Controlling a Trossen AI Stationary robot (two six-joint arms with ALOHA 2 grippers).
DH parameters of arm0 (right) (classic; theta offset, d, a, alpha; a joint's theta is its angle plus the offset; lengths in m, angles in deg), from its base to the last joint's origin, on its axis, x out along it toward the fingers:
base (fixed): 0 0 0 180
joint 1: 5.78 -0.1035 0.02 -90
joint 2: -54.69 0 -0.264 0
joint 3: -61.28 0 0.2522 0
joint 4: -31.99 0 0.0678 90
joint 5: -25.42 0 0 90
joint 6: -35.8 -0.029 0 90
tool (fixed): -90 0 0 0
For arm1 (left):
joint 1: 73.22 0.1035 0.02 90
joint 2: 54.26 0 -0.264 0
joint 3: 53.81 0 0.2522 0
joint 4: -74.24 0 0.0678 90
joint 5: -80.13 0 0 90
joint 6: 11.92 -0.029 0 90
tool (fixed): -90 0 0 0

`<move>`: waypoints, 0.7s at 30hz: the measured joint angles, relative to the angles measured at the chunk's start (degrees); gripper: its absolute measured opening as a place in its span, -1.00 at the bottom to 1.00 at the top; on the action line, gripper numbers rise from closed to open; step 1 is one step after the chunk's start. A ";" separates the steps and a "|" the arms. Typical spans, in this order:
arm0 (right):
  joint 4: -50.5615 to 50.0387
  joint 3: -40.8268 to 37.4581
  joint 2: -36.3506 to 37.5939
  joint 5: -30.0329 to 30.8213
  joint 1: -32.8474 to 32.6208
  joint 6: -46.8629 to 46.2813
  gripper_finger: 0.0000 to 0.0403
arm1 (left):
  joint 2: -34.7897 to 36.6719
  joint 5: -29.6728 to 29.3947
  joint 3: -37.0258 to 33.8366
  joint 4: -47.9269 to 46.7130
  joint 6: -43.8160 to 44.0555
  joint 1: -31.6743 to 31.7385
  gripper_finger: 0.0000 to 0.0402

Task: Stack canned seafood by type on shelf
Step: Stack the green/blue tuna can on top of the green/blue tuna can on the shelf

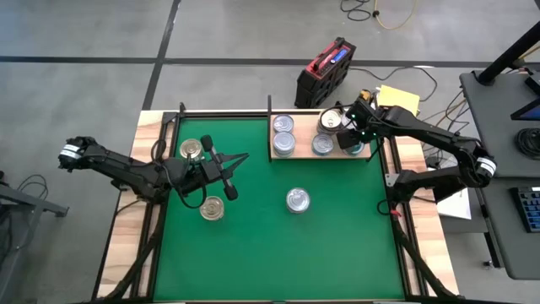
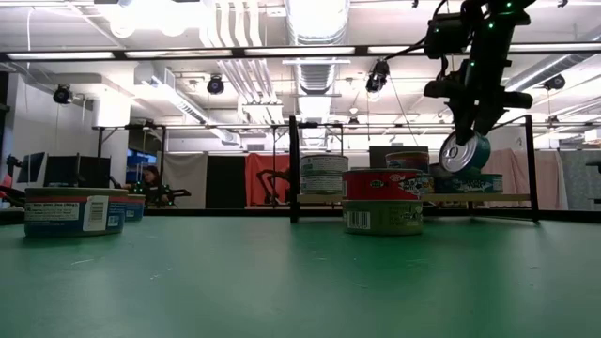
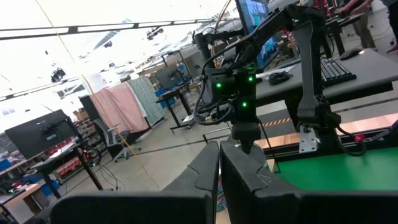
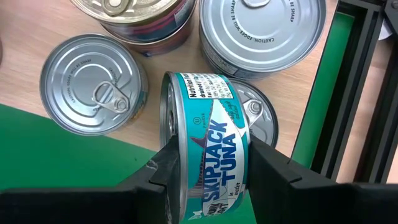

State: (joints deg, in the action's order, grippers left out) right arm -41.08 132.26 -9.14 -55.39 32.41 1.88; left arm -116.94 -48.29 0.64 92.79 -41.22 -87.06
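The shelf (image 1: pixel 305 154), a pale wooden board, lies at the far right of the green mat and carries several silver-lidded cans (image 1: pixel 283 143) and one dark-sided can (image 1: pixel 329 121). My right gripper (image 4: pixel 208 171) hangs over the shelf's right end, shut on a teal Skipjack Tuna can (image 4: pixel 211 143). That can hangs above the shelf's cans in the low view (image 2: pixel 465 152). Two gold-lidded cans (image 1: pixel 194 149) (image 1: pixel 212 208) and one silver-lidded red can stacked on a green can stand on the mat. My left gripper (image 1: pixel 232 173) hovers shut and empty over the mat's left part. My right gripper pinches the teal can by its two flat ends, one finger on the lid face (image 4: pixel 166 146) and the other on the bottom face (image 4: pixel 249 146). The fingers slant down from above. The can stands on edge, lifted clear above a silver-lidded can (image 4: pixel 264 121) on the shelf.
Black upright posts (image 1: pixel 269 127) and a black frame border the shelf and the mat's far edge. A red and black case (image 1: pixel 325 72) and cables lie on the floor beyond. The mat's near half is bare green.
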 joint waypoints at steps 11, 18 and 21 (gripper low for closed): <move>-0.54 0.00 0.00 1.51 0.00 -1.66 -0.30 | 0.00 -0.01 0.00 0.00 0.02 0.00 -1.00; -0.46 0.00 0.00 1.51 0.00 -1.68 -0.34 | 0.00 -0.02 0.00 0.01 0.04 0.00 -1.00; -0.46 0.00 0.00 1.51 0.00 -1.68 -0.27 | 0.00 -0.02 0.00 0.00 0.04 0.00 -1.00</move>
State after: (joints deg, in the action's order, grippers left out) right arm -41.54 132.26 -9.14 -53.88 32.41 0.20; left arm -116.94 -48.31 0.64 92.79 -41.18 -87.06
